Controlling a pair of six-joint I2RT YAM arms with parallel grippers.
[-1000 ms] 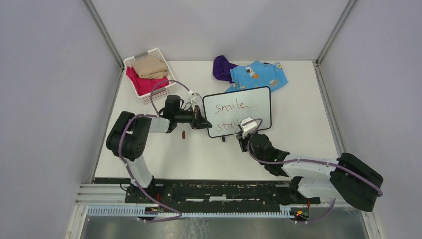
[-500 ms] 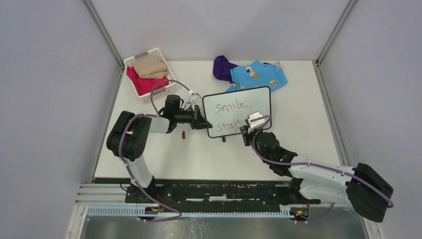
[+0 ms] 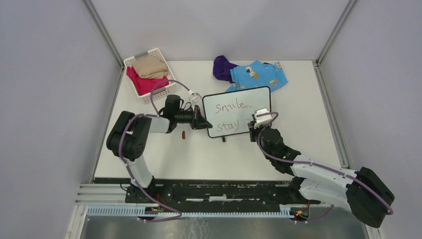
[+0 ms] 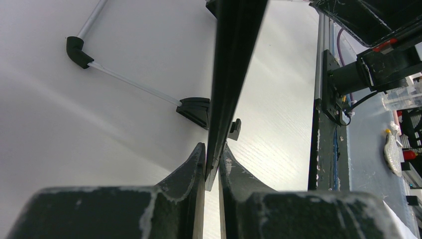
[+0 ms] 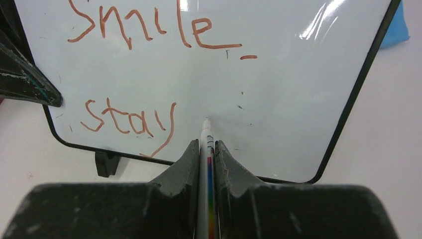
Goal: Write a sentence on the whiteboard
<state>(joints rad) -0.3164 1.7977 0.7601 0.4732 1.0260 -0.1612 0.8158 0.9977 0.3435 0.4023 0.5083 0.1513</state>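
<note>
Right end effector (image 3: 256, 124) has slid toward 3 o'clock along the lower line since a second ago, so "stay" is now fully uncovered. It is pinched narrow on a slim marker (image 5: 206, 133). The tip sits just past the "y" tail; can't tell if it touches. Left end effector (image 4: 212, 152) hasn't moved and is clamped tight on the frame at the 9 o'clock edge of the whiteboard (image 3: 259, 102). The whiteboard sits mid-surface (image 3: 199, 159) on its black feet (image 5: 107, 163). The sentence (image 3: 231, 106) reads "smile" over "stay"; the next word is not started.

Risks:
- The board is held at one edge only, so marker pressure at the 3 o'clock side could pivot it or slip it in the clamp, giving skewed strokes.
- Starting too near the "y" would merge the words.
- The thin marker may rotate in the pinch.
- The lower fingers could drag through wet ink and smear it.
</note>
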